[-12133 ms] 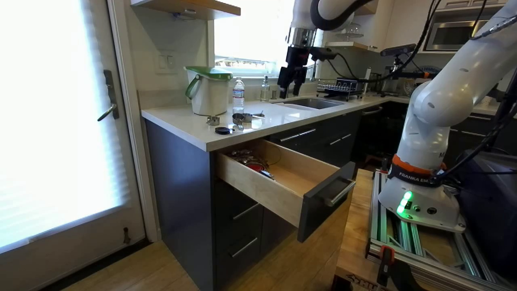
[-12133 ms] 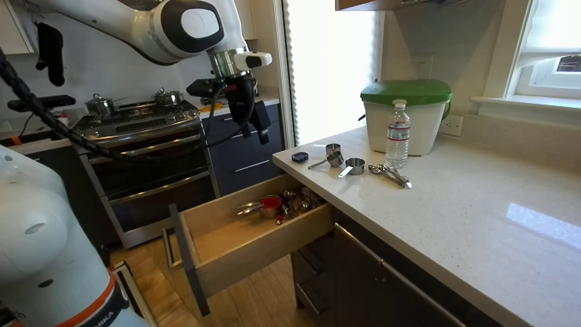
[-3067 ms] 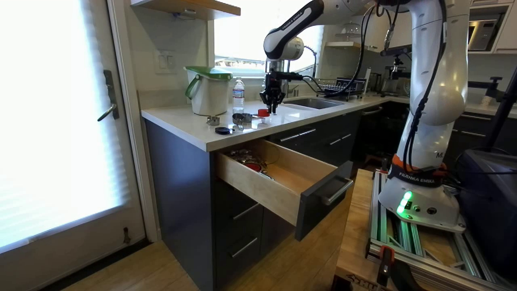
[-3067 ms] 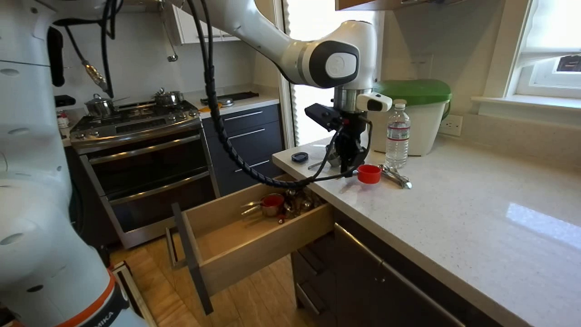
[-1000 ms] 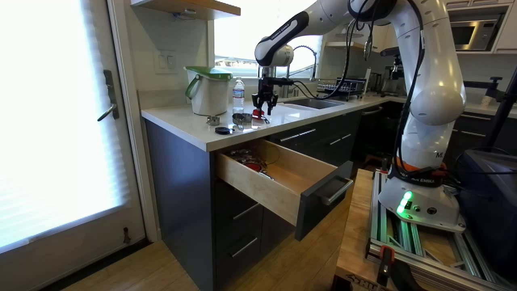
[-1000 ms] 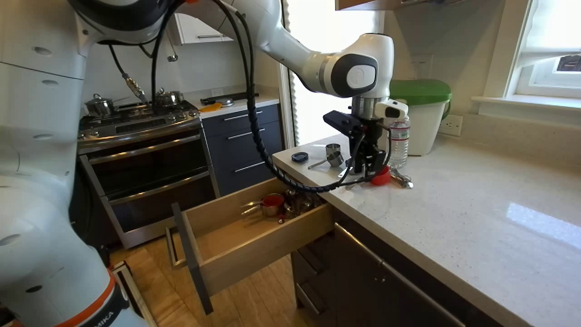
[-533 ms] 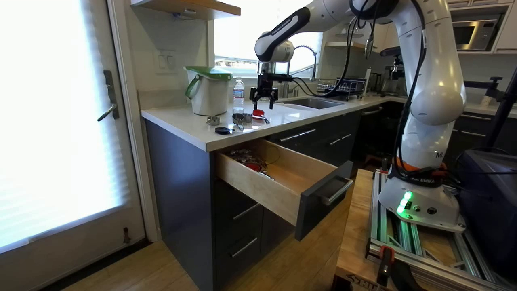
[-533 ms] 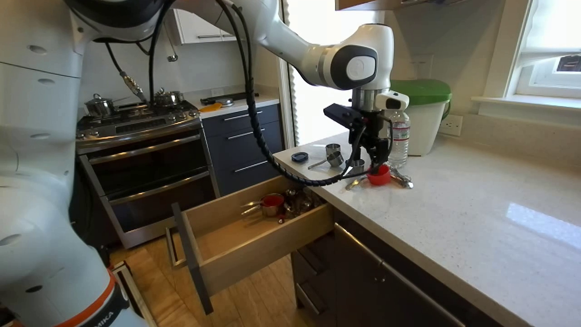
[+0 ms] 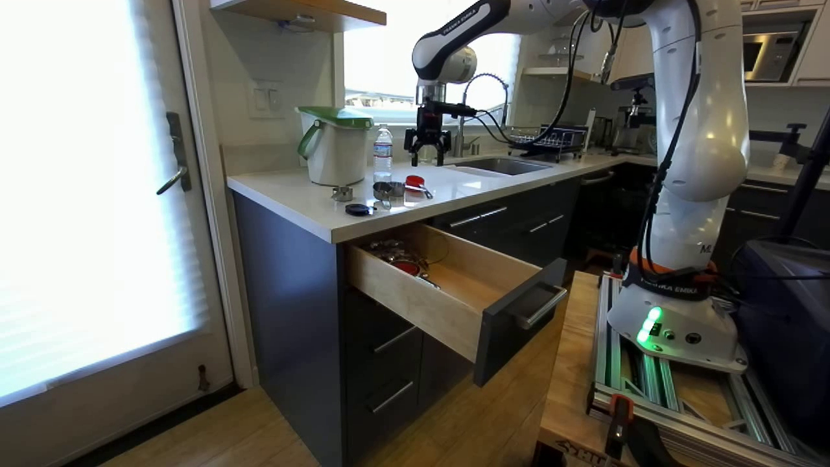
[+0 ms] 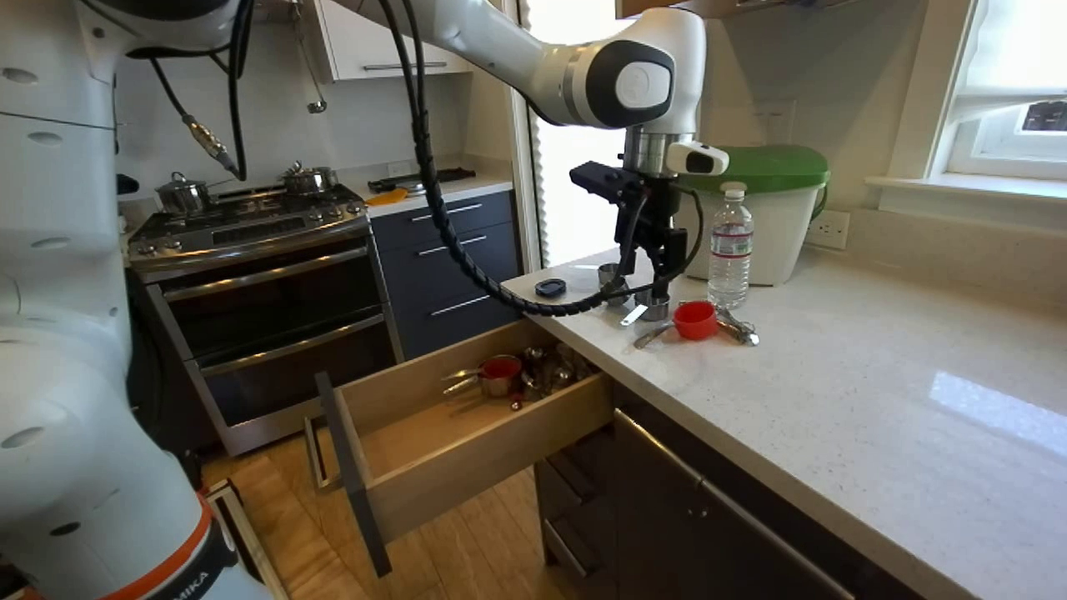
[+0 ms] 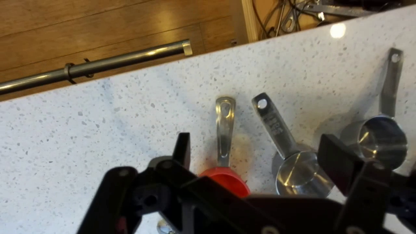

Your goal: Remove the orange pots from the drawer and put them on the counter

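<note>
One orange-red pot with a metal handle stands on the counter (image 9: 279,191), near its front edge. This pot shows in both exterior views (image 9: 415,182) (image 10: 695,322) and partly in the wrist view (image 11: 227,178). Another red pot (image 10: 501,367) sits inside a metal cup in the open drawer (image 10: 492,457); its red also shows in an exterior view (image 9: 407,267). My gripper (image 9: 428,162) is open and empty above the counter, over the pot and a steel cup. In the wrist view my fingers (image 11: 256,151) are wide apart and hide part of the pot.
Several steel measuring cups (image 10: 653,305), measuring spoons (image 10: 738,329) and a dark lid (image 10: 550,288) lie around the pot. A clear bottle (image 9: 382,159) and a green-and-white jug (image 9: 337,149) stand behind. Loose metal utensils (image 10: 554,371) fill the drawer's back.
Twelve seconds ago no red pot was on the counter. Three seconds ago my gripper held one over it. The pot now stands there, released, and my gripper has opened and risen.
</note>
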You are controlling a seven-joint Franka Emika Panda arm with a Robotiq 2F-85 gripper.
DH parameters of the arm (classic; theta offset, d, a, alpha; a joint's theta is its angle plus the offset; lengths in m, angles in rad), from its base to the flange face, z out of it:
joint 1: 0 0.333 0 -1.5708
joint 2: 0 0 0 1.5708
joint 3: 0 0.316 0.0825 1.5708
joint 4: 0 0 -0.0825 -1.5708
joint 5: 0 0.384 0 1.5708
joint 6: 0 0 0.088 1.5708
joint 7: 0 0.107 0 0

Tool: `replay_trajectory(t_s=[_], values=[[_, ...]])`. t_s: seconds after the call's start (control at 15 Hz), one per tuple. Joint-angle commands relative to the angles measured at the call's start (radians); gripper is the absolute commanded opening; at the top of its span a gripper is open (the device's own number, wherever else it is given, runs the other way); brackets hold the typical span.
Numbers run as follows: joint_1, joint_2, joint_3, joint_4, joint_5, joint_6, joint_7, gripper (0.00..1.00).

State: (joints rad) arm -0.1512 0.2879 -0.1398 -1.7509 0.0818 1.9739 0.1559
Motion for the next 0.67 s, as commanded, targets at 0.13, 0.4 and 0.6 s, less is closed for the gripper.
replay_trajectory(t_s=[0.13, 0.4, 0.6], values=[[0.049, -0.169, 0.025, -0.207, -0.018, -0.024, 0.022, 1.0], [0.095, -0.272, 0.07, -0.353, -0.005, 0.0, 0.06, 1.0], [0.131, -0.339, 0.11, -0.446, -0.015, 0.029, 0.121, 1.0]])
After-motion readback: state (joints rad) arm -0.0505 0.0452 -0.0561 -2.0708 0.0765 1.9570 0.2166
